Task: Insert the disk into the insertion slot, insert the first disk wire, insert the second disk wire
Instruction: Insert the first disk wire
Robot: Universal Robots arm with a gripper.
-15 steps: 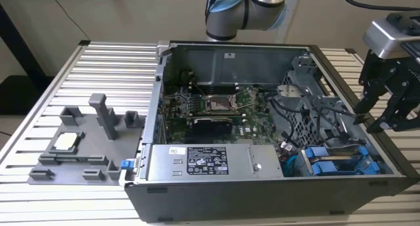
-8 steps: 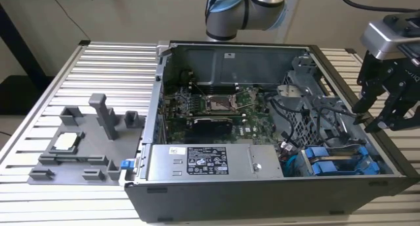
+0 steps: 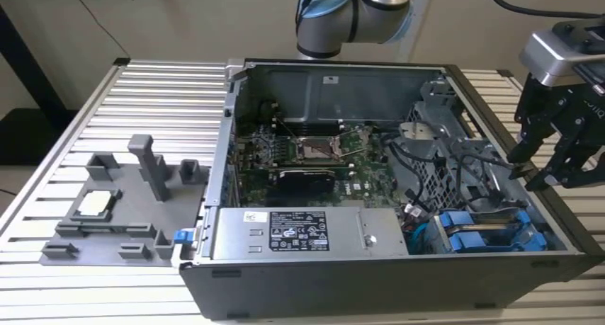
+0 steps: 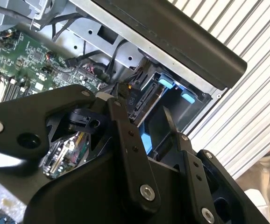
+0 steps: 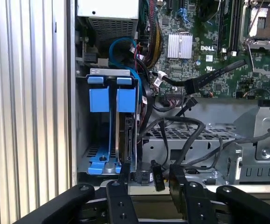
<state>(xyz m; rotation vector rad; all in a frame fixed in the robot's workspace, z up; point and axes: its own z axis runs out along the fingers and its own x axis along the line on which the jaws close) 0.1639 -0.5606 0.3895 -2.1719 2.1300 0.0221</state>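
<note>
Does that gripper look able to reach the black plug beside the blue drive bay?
Probably yes: the open gripper sits close to the black plug, which appears between its fingers, and nothing visibly blocks the gap.

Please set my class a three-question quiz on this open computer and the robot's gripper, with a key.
1. True or false: the gripper hangs over the grey fixture on the exterior view's left.
2. The drive carriers in the computer case are: A red, B blue, C green.
3. What does the case stand on?
Key: 1 false, it hangs at the case's other end; 2 B; 3 a slatted metal table.
</note>
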